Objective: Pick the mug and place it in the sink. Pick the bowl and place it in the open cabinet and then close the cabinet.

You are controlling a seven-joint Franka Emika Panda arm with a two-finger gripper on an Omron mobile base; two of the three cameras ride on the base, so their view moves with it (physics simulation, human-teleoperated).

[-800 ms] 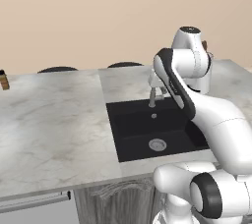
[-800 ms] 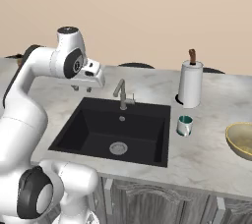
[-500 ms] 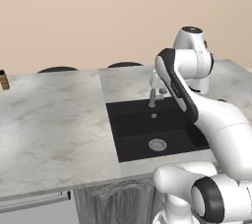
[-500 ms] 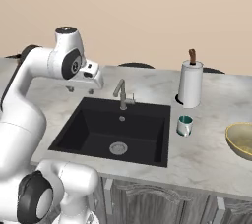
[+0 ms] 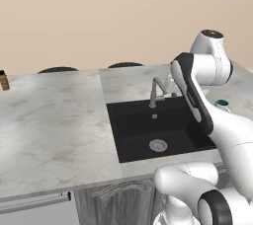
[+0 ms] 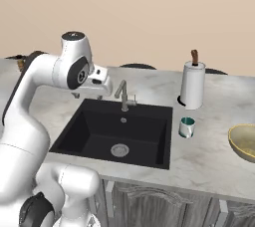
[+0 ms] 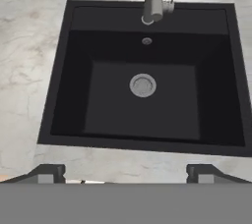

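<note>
Standing at the left base view, mug [image 5: 222,104] sits on counter beside empty sink [image 5: 163,147]; right base view, bowl [image 6: 244,141] waits on counter, untouched; hand view, gripper [image 7: 125,173] fingers wide apart, holding nothing—neither pick started.

Black sink [image 6: 112,134] with round silver drain [image 7: 143,85] and grey faucet [image 6: 123,95]. Pale grey table [image 5: 54,120] with darker marbled veining. White mug [image 6: 187,127] with teal-green band and interior, right of the tool [image 6: 94,88]. Tan-olive bowl [image 6: 244,142] with lighter rim, farther right. White roll [image 6: 192,85] on brown-topped holder, beyond the mug. Dark tool fingertips [image 7: 49,171] with lighter grey faces. Beige plain wall [image 5: 99,17] behind. Dark grey woodgrain fronts [image 6: 164,206] below the table. Black stool tops behind the far edge.
</note>
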